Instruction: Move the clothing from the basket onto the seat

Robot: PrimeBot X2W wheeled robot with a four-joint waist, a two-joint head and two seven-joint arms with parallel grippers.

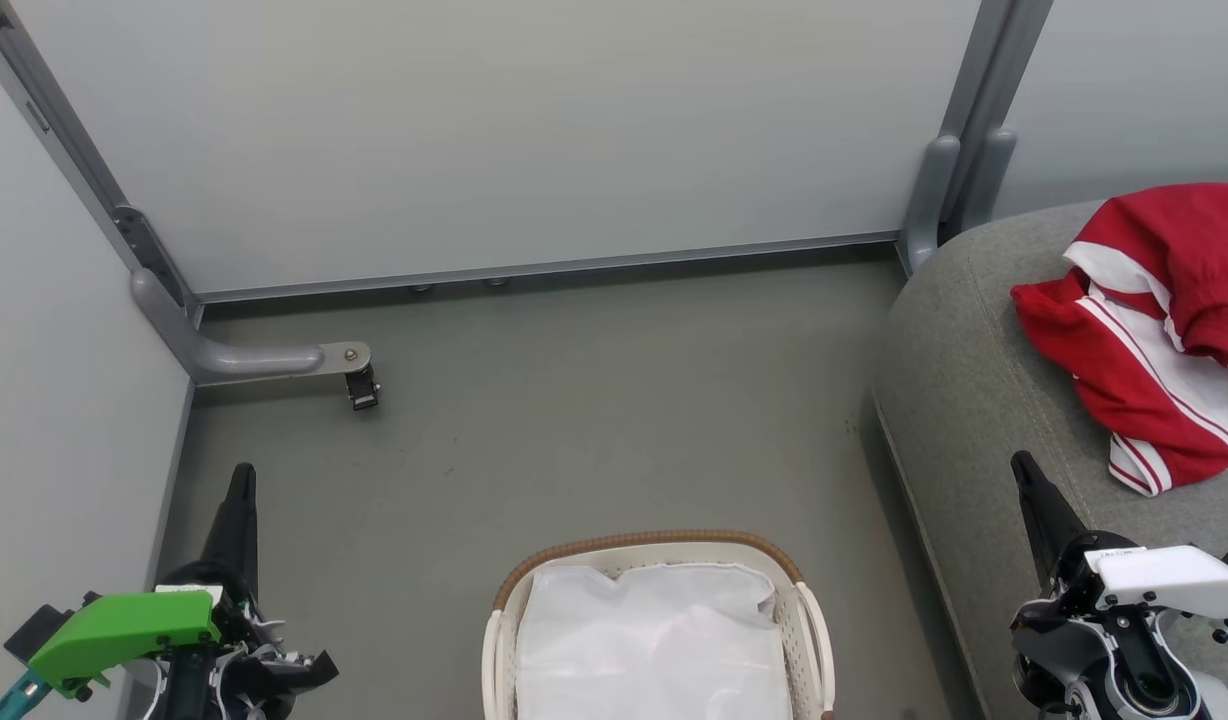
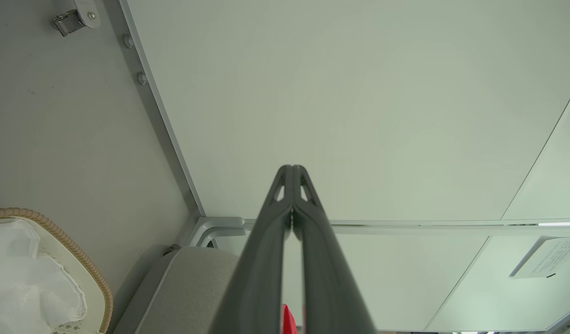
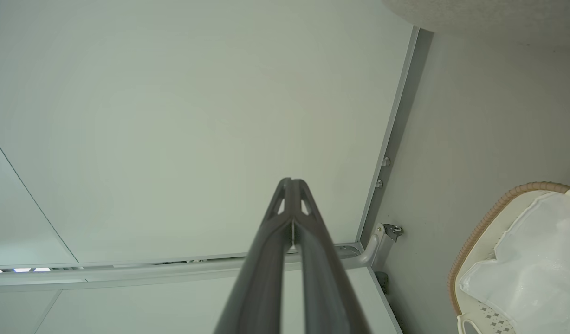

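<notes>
The clothing (image 1: 1149, 340), a crumpled red-and-white garment with striped trim, lies on the grey seat (image 1: 964, 400) at the right. The white basket (image 1: 654, 541) with its brown woven rim stands on the floor at the bottom centre, and its white cloth liner (image 1: 654, 640) shows inside. My left gripper (image 1: 242, 478) is shut and empty at the lower left, well left of the basket. My right gripper (image 1: 1022, 465) is shut and empty over the seat's front edge, just below the garment. In the wrist views, both the left gripper (image 2: 292, 170) and the right gripper (image 3: 292, 182) point at a pale wall panel.
Pale partition panels (image 1: 494, 130) close off the back and left. A grey metal foot with a caster (image 1: 362, 388) juts onto the grey floor (image 1: 594, 420) at the left. Another panel post (image 1: 939, 200) stands by the seat's far corner.
</notes>
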